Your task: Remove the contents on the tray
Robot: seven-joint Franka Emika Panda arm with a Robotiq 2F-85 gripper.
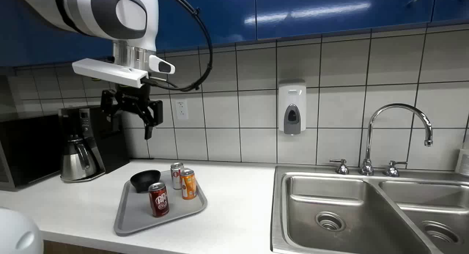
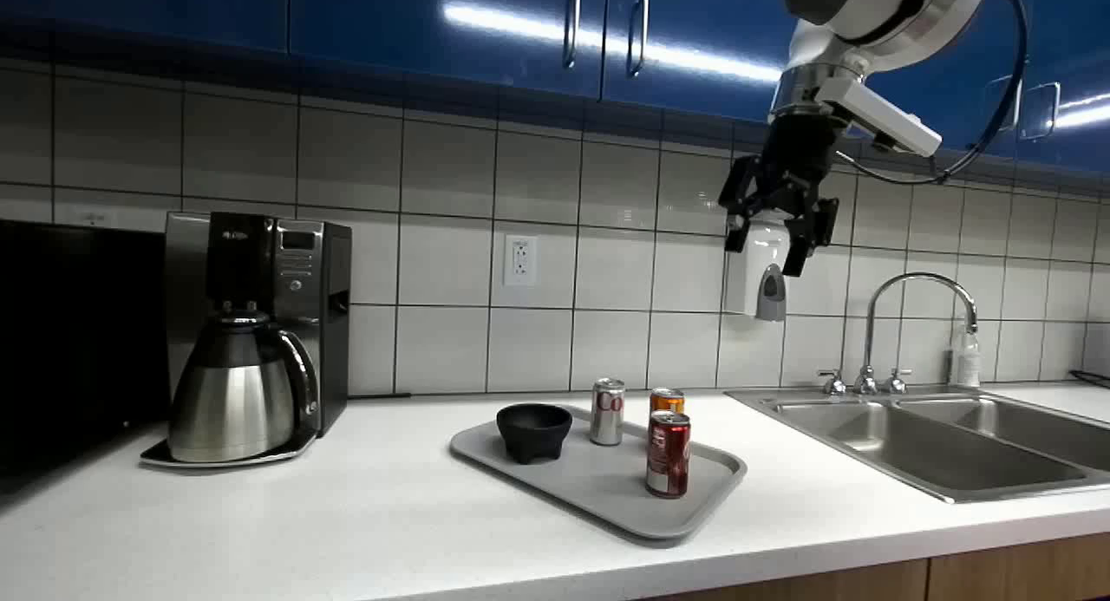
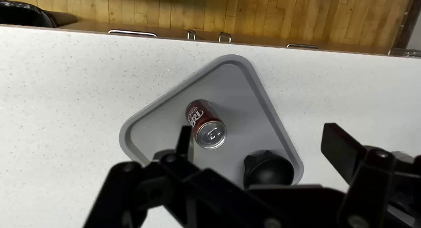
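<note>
The grey tray point(image 1: 135, 212) lies on the white counter. It also shows in an exterior view point(image 2: 598, 488) and in the wrist view point(image 3: 230, 83). A dark red can point(image 1: 159, 199) stands upright near its front; it also shows in the wrist view point(image 3: 202, 113). A silver-white can point(image 1: 176, 176) and an orange can point(image 1: 189, 184) stand close together further back. In an exterior view the orange can point(image 2: 667, 399) is partly hidden behind the dark red can point(image 2: 669, 455). My gripper point(image 1: 128, 124) is open and empty, high above the tray; its fingers point(image 3: 259, 131) are wide apart in the wrist view.
A black bowl point(image 1: 145, 180) also stands on the tray. A coffee maker point(image 2: 251, 349) stands beside a dark box-shaped appliance point(image 1: 27, 147). A steel sink point(image 1: 329, 206) with a tall faucet point(image 1: 370, 136) is set in the counter. A soap dispenser point(image 1: 292, 107) hangs on the tiled wall.
</note>
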